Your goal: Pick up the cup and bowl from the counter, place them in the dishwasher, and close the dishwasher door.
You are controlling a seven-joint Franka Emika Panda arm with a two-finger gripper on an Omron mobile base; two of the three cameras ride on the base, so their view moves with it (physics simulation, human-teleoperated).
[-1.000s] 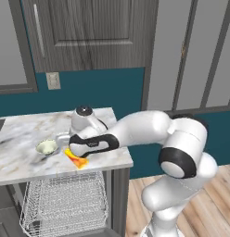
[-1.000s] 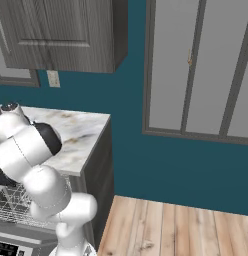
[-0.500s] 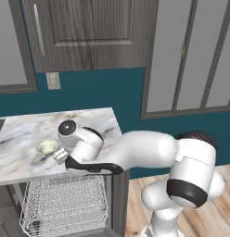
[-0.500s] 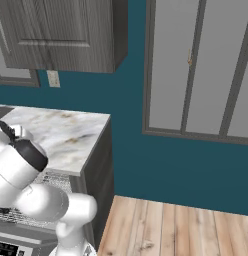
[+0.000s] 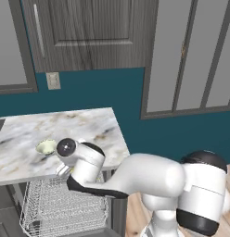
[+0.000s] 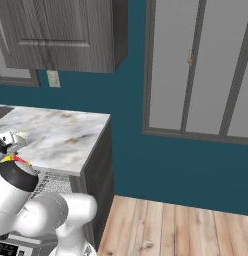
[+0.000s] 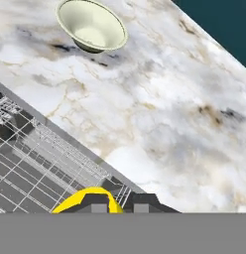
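Since the earlier frame the arm had swung off the worktop's front edge and dipped toward the open dishwasher (image 5: 66, 208), carrying the cup (image 7: 88, 200) with it. Seen from the hand, the yellow rim sat between the dark fingers (image 7: 142, 202), so the gripper (image 7: 117, 204) looked to be pinching the cup, poised over the white wire rack (image 5: 52, 203) just beyond the counter (image 5: 79, 134) edge. The bowl (image 5: 46, 147) rested on the counter about midway between its front and back edges, toward the left. I judged the first step to be in hand: stowing the cup. The next move would call for lowering it further into the rack, then letting go. The arm reached forward and low, elbow bent, wrist folded down above the worktop's front edge
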